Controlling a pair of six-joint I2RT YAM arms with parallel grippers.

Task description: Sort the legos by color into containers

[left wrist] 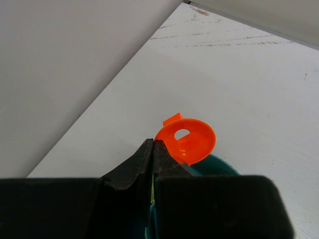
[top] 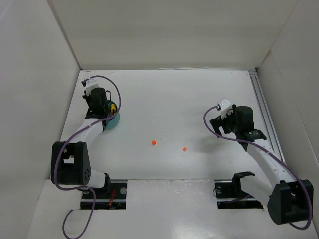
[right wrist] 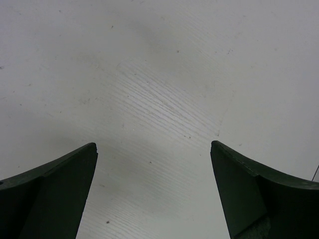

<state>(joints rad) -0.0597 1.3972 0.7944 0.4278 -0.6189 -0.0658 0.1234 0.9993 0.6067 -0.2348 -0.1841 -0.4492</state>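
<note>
My left gripper [left wrist: 153, 142] is shut, its tips pinching the rim of an orange round lego [left wrist: 189, 139] held just above the teal dish [left wrist: 224, 167]. In the top view this gripper [top: 106, 110] is over the dish [top: 114, 121] at the left of the table, and a yellow piece [top: 113, 106] shows inside it. Two small orange legos [top: 154, 142] [top: 185, 149] lie on the table between the arms. My right gripper [top: 223, 124] is open and empty, its fingers [right wrist: 55, 179] wide apart above bare table. The other legos are hidden.
White walls enclose the table on the left, back and right. A metal rail [top: 262, 107] runs along the right edge. The left wall [left wrist: 60, 69] stands close beside the dish.
</note>
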